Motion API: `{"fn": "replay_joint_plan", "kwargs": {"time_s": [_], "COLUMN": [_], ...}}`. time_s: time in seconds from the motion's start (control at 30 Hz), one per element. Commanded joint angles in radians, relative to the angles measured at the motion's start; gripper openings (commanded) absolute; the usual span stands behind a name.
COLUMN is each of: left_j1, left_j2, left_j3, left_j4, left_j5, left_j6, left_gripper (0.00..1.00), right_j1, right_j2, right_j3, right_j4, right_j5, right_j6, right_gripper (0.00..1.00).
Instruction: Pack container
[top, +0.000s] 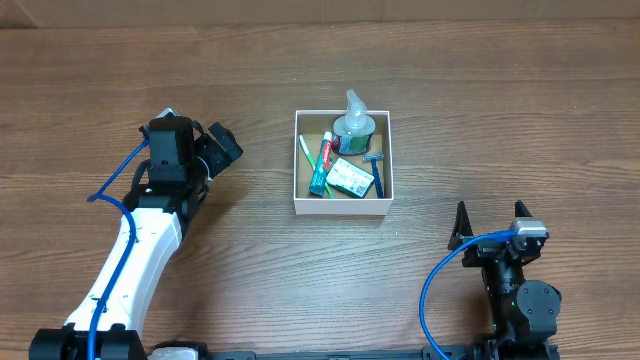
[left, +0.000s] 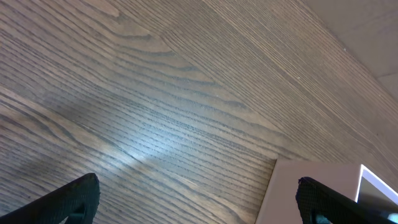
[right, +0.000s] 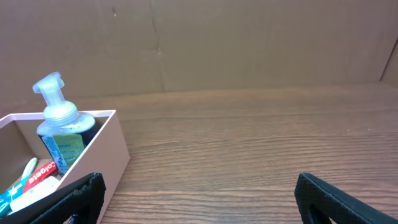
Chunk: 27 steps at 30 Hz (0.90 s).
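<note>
Mid-desk, nearer the far edge, the container (top: 343, 207) sits packed w/ bottle (top: 354, 125), toothpaste (top: 324, 155), razor (top: 376, 172); left gripper (left: 198, 193) beside it, right gripper (right: 199, 190) near front-right corner, both spread wide, empty.

We see a brown wood-grain bench (top: 500, 120) filling the scene. Along its far edge stands a plain tan wall (right: 249, 43) with faint vertical seams. A soft sheen of light (left: 143, 149) lies on the grain at the left.
</note>
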Motion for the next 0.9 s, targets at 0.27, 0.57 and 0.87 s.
{"fn": "replay_joint_plan", "kwargs": {"time_s": [0.27, 0.57, 0.87], "left_j1": [0.003, 0.003, -0.128], "left_j2": [-0.014, -0.014, -0.399], "left_j3": [0.009, 0.009, 0.006], "left_j4": [0.005, 0.004, -0.147], "left_j5": [0.002, 0.002, 0.002], "left_j6": [0.019, 0.019, 0.019], "left_gripper": [1.0, 1.0, 1.0], "right_j1": [0.0, 0.0, 0.0], "right_j2": [-0.012, -0.012, -0.012], "right_j3": [-0.002, -0.002, -0.002], "right_j4": [0.002, 0.002, 0.002], "right_j5": [0.004, 0.004, 0.004], "right_j6": [-0.015, -0.015, -0.015], "right_gripper": [1.0, 1.0, 1.0]}}
